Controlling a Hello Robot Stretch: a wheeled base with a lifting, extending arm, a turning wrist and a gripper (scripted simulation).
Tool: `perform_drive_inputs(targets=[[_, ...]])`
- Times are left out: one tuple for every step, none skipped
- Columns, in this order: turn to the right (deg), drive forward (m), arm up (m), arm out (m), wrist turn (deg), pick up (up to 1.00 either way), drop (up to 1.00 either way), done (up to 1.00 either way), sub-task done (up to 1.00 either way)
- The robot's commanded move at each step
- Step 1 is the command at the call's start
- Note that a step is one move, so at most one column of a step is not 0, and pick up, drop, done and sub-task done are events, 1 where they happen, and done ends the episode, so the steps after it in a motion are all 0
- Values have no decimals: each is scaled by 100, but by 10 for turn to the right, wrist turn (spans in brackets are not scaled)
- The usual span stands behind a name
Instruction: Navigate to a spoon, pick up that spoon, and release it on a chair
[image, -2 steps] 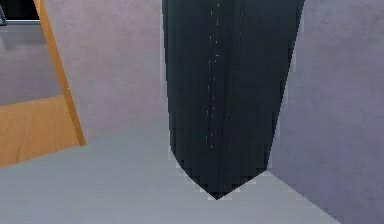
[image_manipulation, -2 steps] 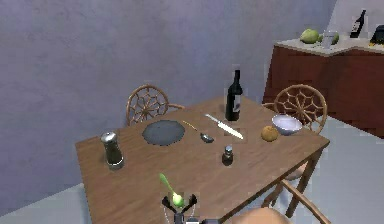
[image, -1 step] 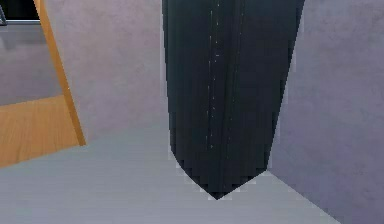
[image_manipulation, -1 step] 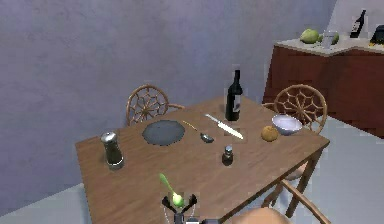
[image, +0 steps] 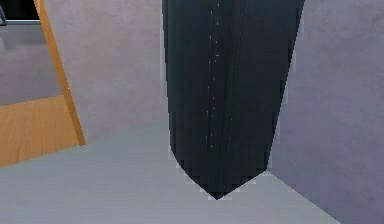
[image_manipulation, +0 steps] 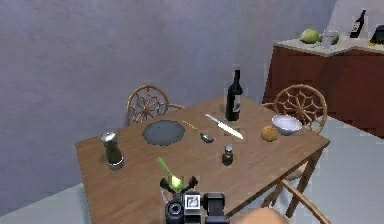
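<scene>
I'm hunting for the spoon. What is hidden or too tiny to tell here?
Arm side view: the gripper has a yellow-green thing right at it, so whether it holds anything cannot be told.
Arm side view: the bottom edge cuts off the near chair.
Arm side view: the grey piece beside the knife is the spoon.
Forward view: the top edge cuts off a tall dark thing.

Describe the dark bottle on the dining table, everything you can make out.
The bottle is dark, nearly black, and glossy like glass, with a slim neck, rounded shoulders and a straight body. It stands upright on the wooden table, toward the far edge. Only the tabletop touches it. A knife lies just in front, apart from it. How full it is cannot be told.
</scene>
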Motion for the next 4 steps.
perform_drive_inputs(targets=[[0,0,24,0,0,0,0,0,0],[0,0,0,0,-450,0,0,0,0],[0,0,0,0,-450,0,0,0,0],[0,0,0,0,-360,0,0,0,0]])
